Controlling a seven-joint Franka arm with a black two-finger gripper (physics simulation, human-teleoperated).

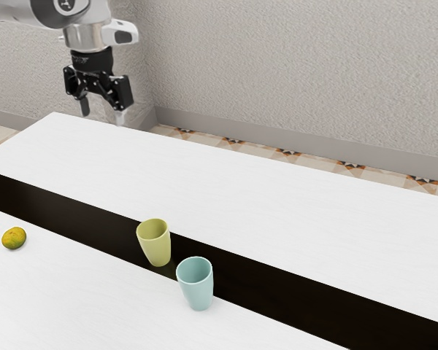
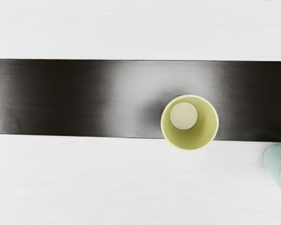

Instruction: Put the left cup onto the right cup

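Quick rundown, using the dark stripe [image 1: 328,310] across the white table [image 1: 277,197] as the reference for everything.

Gripper [image 1: 102,113]: hanging high up on the far side of the dark stripe, well apart from it, over the white part by the wall. Fingers spread apart, nothing between them, not touching anything.

Yellow-green cup [image 1: 154,242]: upright, mouth up, standing on the dark stripe close to its near edge. Looking straight down from the wrist view at the yellow-green cup [image 2: 189,123]: base inside the dark stripe [image 2: 61,98], rim overlapping the line where dark meets white. Nothing inside it, nothing on it.

Pale blue cup [image 1: 195,283]: also upright and mouth up, but off the dark stripe, on the white just beside that same near edge. Just beside the yellow-green one, apart from it, not stacked. Pale blue cup [image 2: 278,166] cut off at the wrist view's border, clear of the stripe there too.

Small orange fruit [image 1: 14,238]: on the white near the stripe's near edge as well, well apart from both cups, toward the exterior view's left along the stripe.

So, both cups separate on the table, gripper far off and empty-handed.
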